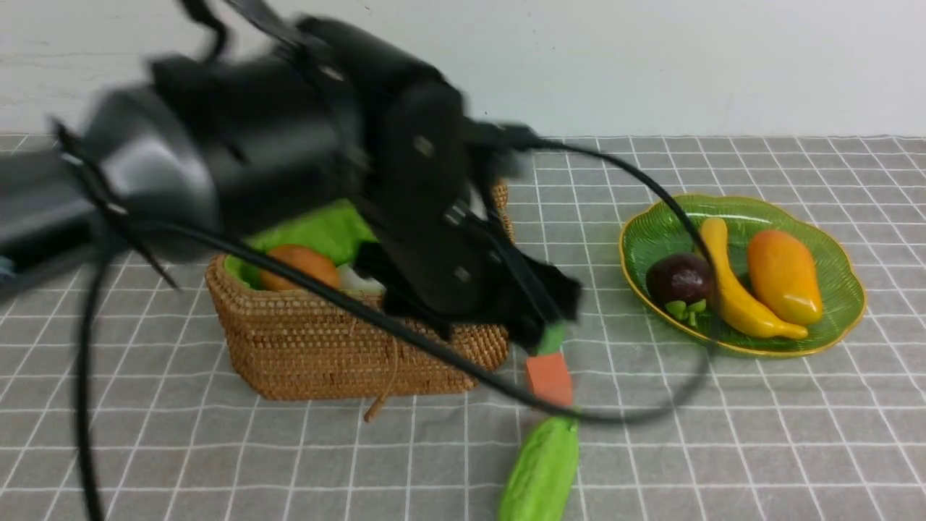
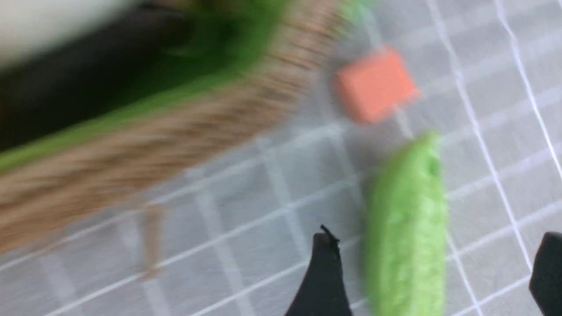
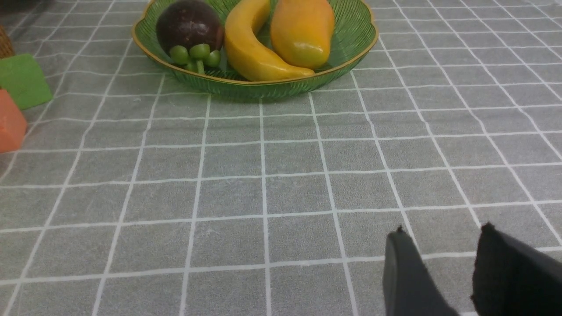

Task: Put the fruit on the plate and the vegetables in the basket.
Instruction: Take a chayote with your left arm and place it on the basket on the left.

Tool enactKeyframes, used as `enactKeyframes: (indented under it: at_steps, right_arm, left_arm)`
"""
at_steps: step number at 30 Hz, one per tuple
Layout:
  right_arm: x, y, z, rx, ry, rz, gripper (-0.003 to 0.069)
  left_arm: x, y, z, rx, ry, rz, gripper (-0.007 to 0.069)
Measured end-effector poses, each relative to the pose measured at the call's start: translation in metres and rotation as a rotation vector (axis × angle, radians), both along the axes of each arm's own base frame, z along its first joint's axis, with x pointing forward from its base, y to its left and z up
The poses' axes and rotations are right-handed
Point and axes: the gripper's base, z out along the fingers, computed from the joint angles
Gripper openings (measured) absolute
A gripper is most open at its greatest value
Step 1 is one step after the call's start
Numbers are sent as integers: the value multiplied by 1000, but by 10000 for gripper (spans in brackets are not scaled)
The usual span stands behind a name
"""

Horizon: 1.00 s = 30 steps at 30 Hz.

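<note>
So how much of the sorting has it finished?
The fruit looks done: mangosteen, banana and mango lie on the plate. The potato sits in the basket. In hand: nothing; the left hand hangs open over the green gourd, which remains on the table.

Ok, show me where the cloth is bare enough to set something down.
Bare: the cloth in front of the plate, up to the right gripper. Crowded: between basket and plate, where the orange cube, gourd and left arm's cable sit.
</note>
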Motion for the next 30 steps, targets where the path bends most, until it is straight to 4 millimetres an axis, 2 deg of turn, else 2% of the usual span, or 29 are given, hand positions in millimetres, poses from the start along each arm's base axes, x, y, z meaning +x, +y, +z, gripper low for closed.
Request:
enactKeyframes:
  at_steps: [2,4,5,9,12,13,14,17,19,21,22,23,25,28,29,30]
  right_arm:
    - [0,0,0,0,0,0,242]
    - [0,0,0,0,0,0,242]
    - [0,0,0,0,0,0,242]
    - [0,0,0,0,0,0,242]
    - [0,0,0,0,0,0,242]
    - [0,0,0,0,0,0,242]
    - [0,0,0,0,0,0,242]
    - [0,0,0,0,0,0,242]
    - [0,0,0,0,0,0,242]
    - [0,0,0,0,0,0,242]
    - [0,0,0,0,0,0,242]
    - [0,0,0,0,0,0,242]
    - [0,0,0,0,0,0,242]
    - [0,0,0,0,0,0,242]
    - [0,0,0,0,0,0,242]
    - [0,0,0,0,0,0,242]
  left_arm:
    - [-3,-20,-20,28,5,-41,573]
    - [-2,-31,-40,54,18,-57,573]
    - [-2,-35,-47,61,25,-61,573]
    - [7,-46,-96,126,92,-54,569]
    - [10,-50,-130,181,144,-53,519]
    - [10,-51,-132,177,152,-48,512]
    - [10,-51,-131,175,147,-49,450]
    - [10,-51,-130,181,151,-49,433]
    - [10,-50,-119,187,156,-43,435]
    - [10,-50,-82,167,137,-39,435]
    - [11,-51,-77,157,129,-39,435]
    - [10,-50,-40,113,79,-49,435]
    - [9,-46,4,67,-11,-67,435]
    - [5,-25,90,-16,-267,-60,435]
    - [6,-22,98,-17,-297,-53,435]
    - [5,-9,124,-30,-394,-14,435]
